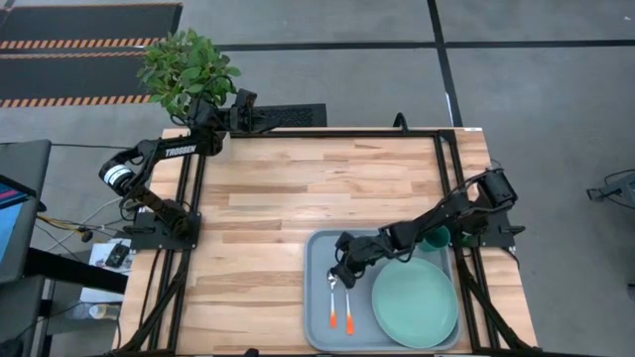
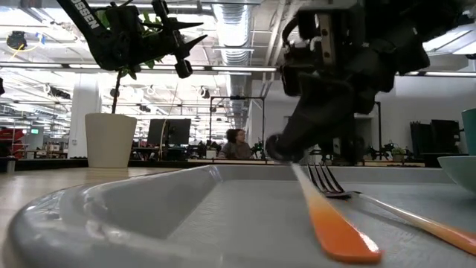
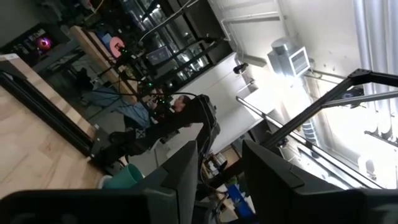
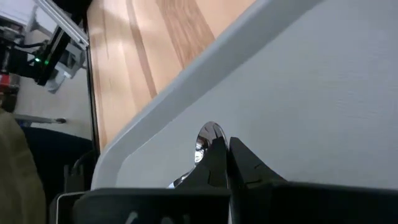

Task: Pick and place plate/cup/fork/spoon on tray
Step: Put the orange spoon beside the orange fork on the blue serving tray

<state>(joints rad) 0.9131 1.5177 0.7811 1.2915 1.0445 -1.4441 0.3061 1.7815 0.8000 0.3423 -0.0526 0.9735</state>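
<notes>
The pale grey-blue tray (image 1: 319, 297) lies at the table's near right. On it are the mint-green plate (image 1: 415, 300), on the right half, and the fork (image 1: 348, 305) and the spoon (image 1: 332, 297), side by side near the tray's left rim. The teal cup (image 1: 435, 238) stands at the tray's far right corner, partly behind my right arm. My right gripper (image 1: 338, 275) is low over the tray, shut on the spoon's bowl end (image 2: 277, 147). My left gripper (image 1: 245, 103) is open and empty, raised at the table's far left by the plant. My right gripper pinches the spoon between its two fingers just behind the shiny bowl (image 4: 208, 138), which shows past the fingertips. The fingers slant down from the table's far right side. The spoon's orange handle end (image 2: 338, 232) lies on the tray floor, pointing toward the near edge.
A white pot with a leafy plant (image 1: 187, 67) stands at the table's far left corner, next to my left arm. Bare wooden table top (image 1: 298, 198) lies to the left of and beyond the tray. The fork's tines (image 2: 323, 179) lie close beside the spoon.
</notes>
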